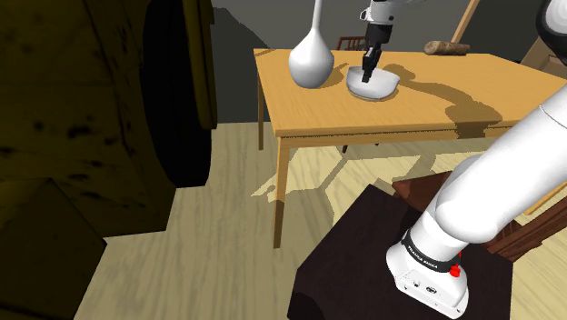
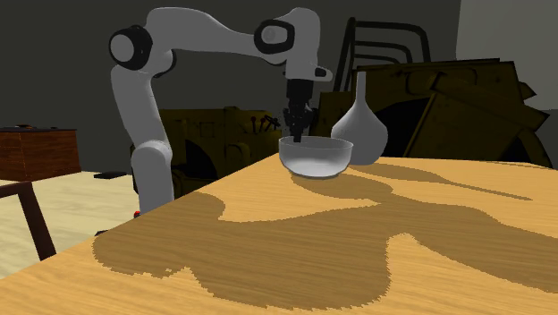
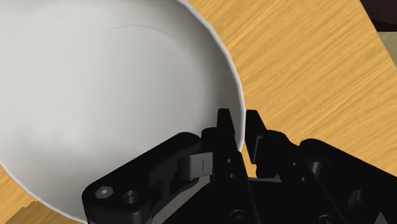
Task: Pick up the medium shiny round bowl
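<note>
Where the wrist view looked along the claw (image 3: 239, 122), its two black fingers (image 3: 224, 127) stood close together across the rim of the bowl (image 3: 114, 95). One finger was inside the rim and the other outside, so the claw was pinching the thin wall. The bowl was pale grey-white, smooth and round, and beneath it lay the orange wooden counter (image 3: 305, 70).

In the shoulder view the dark stand (image 1: 354, 264) was nearest, at the lower right of the frame. The white arm (image 1: 491, 191) rose from it toward the right edge. Farther away, in the upper middle of the frame, the bowl sat on the counter with the claw above it, on its rim. Just beside the bowl, toward the left of the frame, stood a white vase (image 1: 310, 62) with a round belly and a long thin neck. Farthest, at the counter's back corner in the upper right, lay a short brown log (image 1: 445, 47).
</note>
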